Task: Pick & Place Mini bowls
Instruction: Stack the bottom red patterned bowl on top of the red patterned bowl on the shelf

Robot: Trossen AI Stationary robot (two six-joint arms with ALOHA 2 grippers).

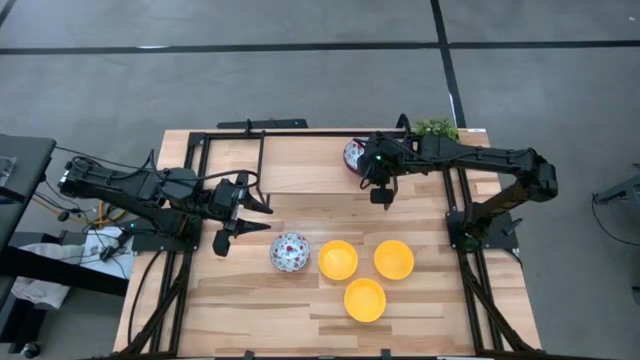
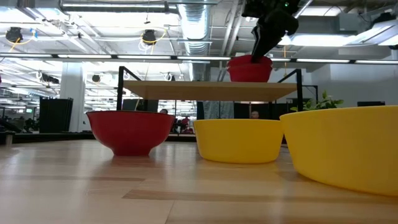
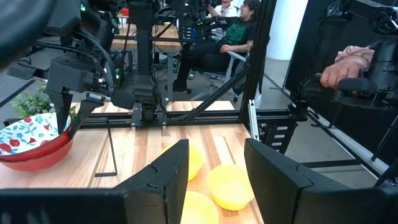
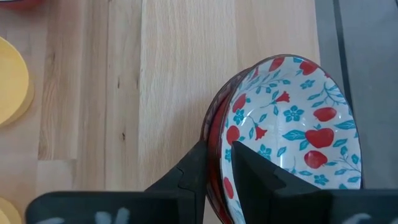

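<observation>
Over at the far side of the bench [image 1: 300,310], the right pincer [image 4: 217,163] pinched the rim of a stack of floral mini bowls [image 4: 292,134], one finger inside the top bowl and one outside, close to the small green plant [image 1: 436,127]. The left pincer [image 3: 214,168] hung spread and empty above the bench's left side. Near the front sat a lone floral bowl [image 1: 289,252] just beside three yellow mini bowls [image 1: 365,300] clustered together.
</observation>
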